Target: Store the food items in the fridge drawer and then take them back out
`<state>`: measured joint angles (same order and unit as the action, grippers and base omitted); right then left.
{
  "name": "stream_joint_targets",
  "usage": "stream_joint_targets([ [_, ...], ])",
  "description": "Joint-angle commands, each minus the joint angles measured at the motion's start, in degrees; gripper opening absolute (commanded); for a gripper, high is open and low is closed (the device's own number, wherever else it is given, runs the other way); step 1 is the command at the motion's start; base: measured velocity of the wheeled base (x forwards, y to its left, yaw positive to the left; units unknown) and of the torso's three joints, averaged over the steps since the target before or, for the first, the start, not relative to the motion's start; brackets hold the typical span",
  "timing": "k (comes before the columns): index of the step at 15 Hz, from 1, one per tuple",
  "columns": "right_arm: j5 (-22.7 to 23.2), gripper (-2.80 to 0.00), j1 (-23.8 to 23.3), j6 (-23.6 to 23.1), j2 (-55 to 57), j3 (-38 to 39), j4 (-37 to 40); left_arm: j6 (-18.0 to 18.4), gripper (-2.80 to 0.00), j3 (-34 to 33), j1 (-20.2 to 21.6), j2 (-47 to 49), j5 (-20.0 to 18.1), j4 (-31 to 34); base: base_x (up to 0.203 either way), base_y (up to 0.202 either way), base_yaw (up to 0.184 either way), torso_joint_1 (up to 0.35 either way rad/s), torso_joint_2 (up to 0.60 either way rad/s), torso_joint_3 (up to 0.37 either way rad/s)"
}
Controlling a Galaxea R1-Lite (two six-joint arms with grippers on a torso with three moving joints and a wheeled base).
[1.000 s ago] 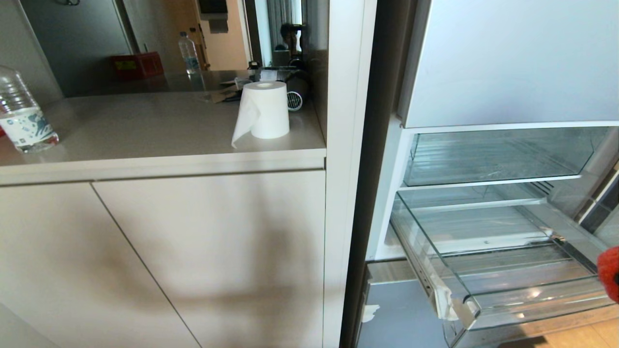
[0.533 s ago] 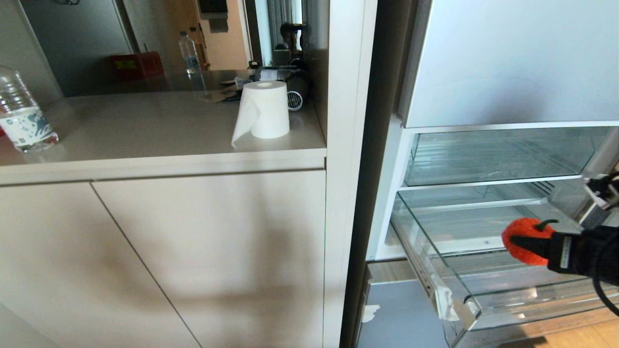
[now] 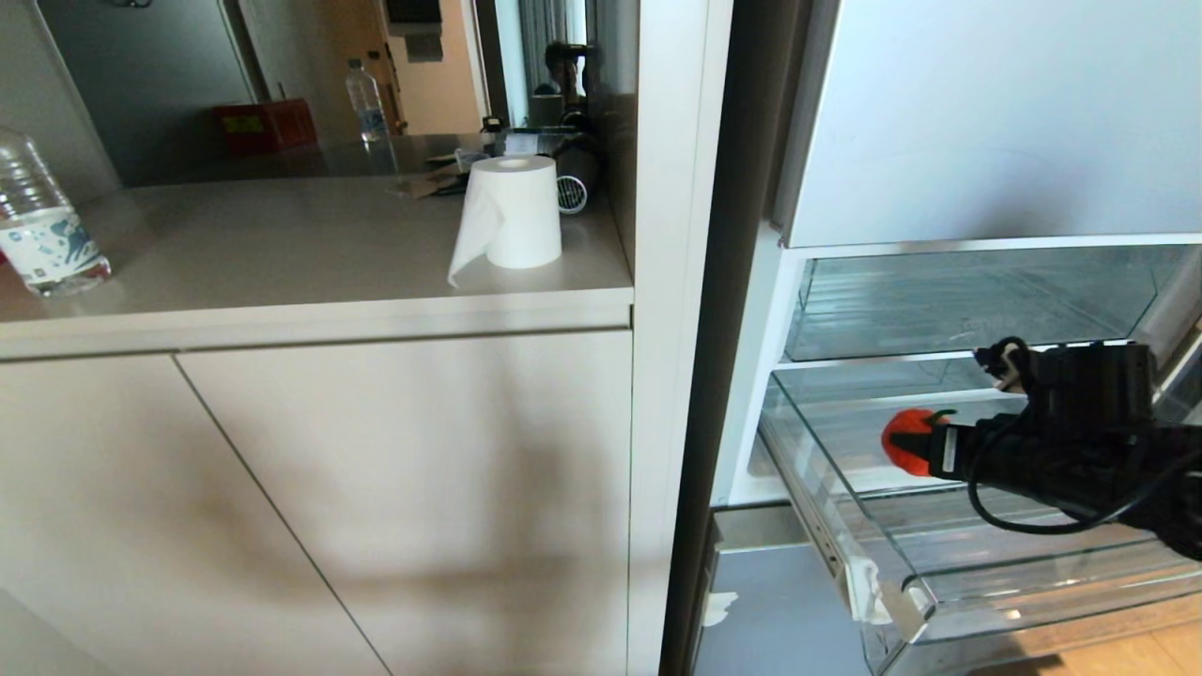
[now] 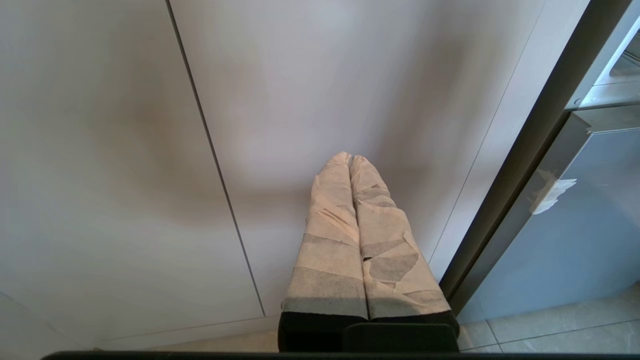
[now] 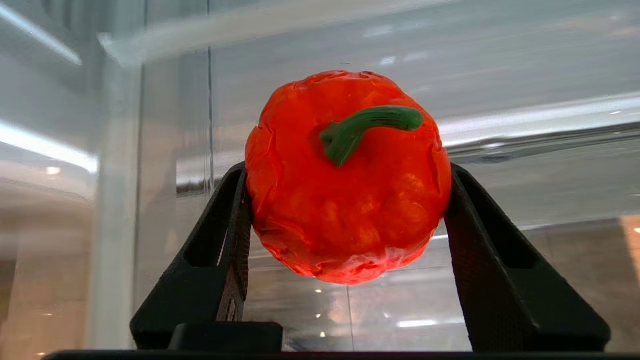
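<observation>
right gripper holding the orange-red fruit above the pulled-out fridge drawer

the right gripper [image 3: 925, 449] reaches in from the right of the head view, its black fingers [image 5: 220, 250] set wide apart and pressed against opposite sides of the orange-red fruit [image 5: 347, 175], which is clamped between them. the fruit's skin is wrinkled, and its dark green stem [image 5: 367, 127] curves across the face turned toward the wrist camera. in the head view the fruit [image 3: 904, 439] hangs in the air over the rear part of the fridge drawer [image 3: 948, 601], the wide, shallow, clear tray pulled out of the open fridge, with white tape [image 3: 869, 587] at its near left corner. it does not touch the drawer floor. a deeper clear bin [image 3: 967, 305] sits in the compartment above.

the left gripper [image 4: 351, 160] hangs low in front of the pale cabinet door [image 4: 325, 75], beside the fridge edge; its tape-wrapped fingers [image 4: 330, 240] lie pressed together with nothing between them.

on the counter [image 3: 282, 253] to the left stand a paper roll [image 3: 512, 225] and a water bottle [image 3: 38, 230].
</observation>
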<state>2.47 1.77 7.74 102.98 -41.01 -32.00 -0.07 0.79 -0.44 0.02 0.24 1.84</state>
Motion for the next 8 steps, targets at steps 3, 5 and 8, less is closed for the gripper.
stream_joint_targets([
  [3, -0.01, -2.8, 0.6, 0.05, 6.63, -1.17, -0.43, -0.01, -2.8, 0.0, 0.0, -0.02, 0.02, 0.0, 0.0, 0.0, 0.0, 0.0, 0.0, 0.0],
  [5, -0.01, -2.8, 0.51, 0.52, 7.67, -1.26, -0.43, -0.01, -2.8, 0.0, 0.0, -0.02, 0.02, 0.0, 0.0, 0.0, 0.0, 0.0, 0.0, 0.0],
  [8, -0.19, 0.0, 0.6, 1.05, 8.29, -1.62, -0.43, -0.01, -2.8, 0.0, 0.0, -0.02, 0.02, 0.0, 0.0, 0.0, 0.0, 0.0, 0.0, 0.0],
])
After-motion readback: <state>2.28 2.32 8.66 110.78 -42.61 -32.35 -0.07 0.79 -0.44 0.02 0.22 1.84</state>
